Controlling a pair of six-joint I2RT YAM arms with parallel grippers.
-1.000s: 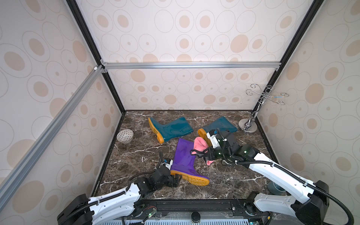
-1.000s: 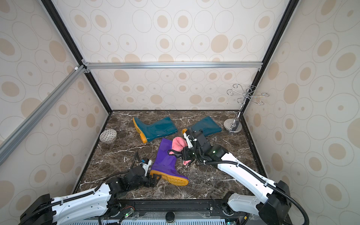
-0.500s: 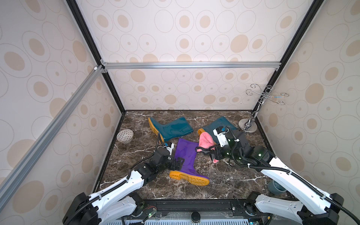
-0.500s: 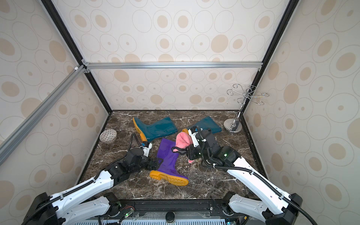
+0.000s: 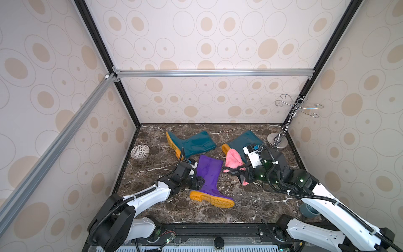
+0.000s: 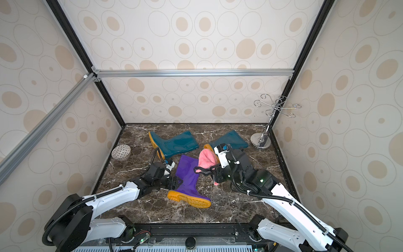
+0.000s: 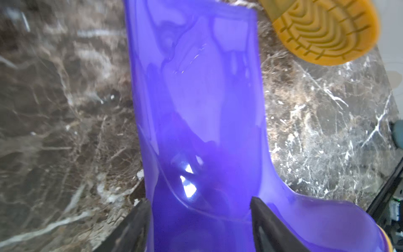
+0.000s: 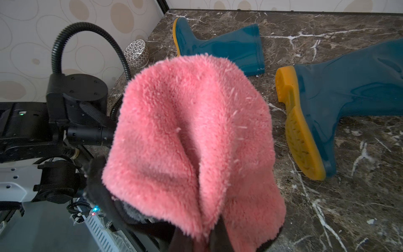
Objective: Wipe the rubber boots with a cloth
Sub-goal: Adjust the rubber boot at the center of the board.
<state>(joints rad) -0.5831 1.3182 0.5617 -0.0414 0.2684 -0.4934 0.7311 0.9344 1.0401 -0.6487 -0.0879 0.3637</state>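
Purple boot (image 5: 208, 172), left jaws now astride, cloth (image 5: 233, 161) shifted

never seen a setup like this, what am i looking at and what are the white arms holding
Two white robot arms sit at a marble table, each ending in a two-fingered gripper. Two pictures look down from two overhead cameras; two come from cameras on the wrists. On the table are a purple boot, a teal boot, a second teal boot, a patterned bowl and a metal stand. The right gripper is shut on a fluffy pink cloth. The left gripper straddles the purple boot's ankle; whether it squeezes is unclear.
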